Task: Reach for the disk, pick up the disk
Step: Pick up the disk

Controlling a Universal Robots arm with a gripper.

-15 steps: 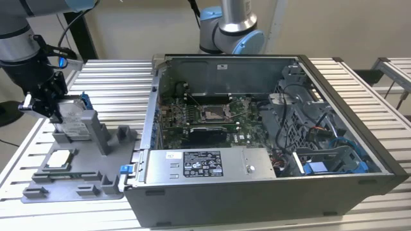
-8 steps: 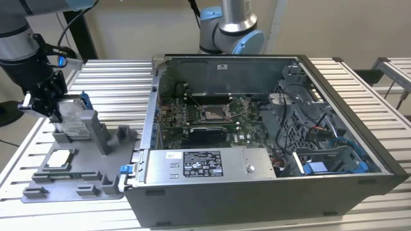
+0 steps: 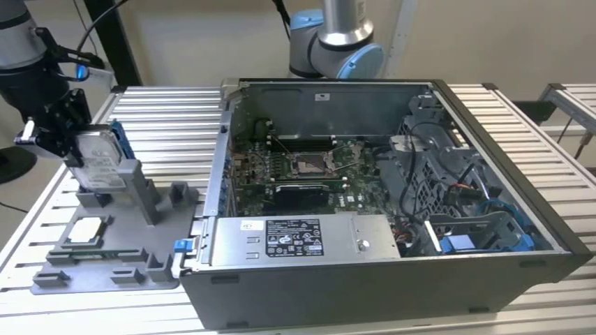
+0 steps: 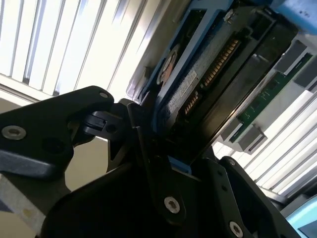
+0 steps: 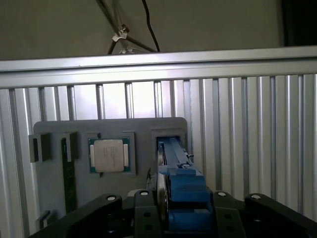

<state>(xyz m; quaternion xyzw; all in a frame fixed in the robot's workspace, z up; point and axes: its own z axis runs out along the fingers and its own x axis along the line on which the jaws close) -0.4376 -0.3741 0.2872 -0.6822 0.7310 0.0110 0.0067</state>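
The disk (image 3: 98,162), silver-grey with a blue frame, stands on edge in the upright slot of a grey fixture plate (image 3: 139,244) at the exterior view's left. My gripper (image 3: 79,150) comes down on it from above and is shut on the disk, one finger on each flat side. In the first wrist view the disk's blue edge (image 5: 181,183) runs between the black fingers (image 5: 146,213) of the gripper (image 5: 183,218). The second wrist view looks along the disk's underside and connector (image 4: 198,84), clamped in the gripper (image 4: 163,148).
A white-topped square chip (image 3: 86,229) (image 5: 109,154) lies in a pocket of the fixture plate beside the disk. An open computer case (image 3: 391,195) with a long grey box (image 3: 298,241) stands at the exterior view's right. The table (image 3: 167,118) is slatted metal.
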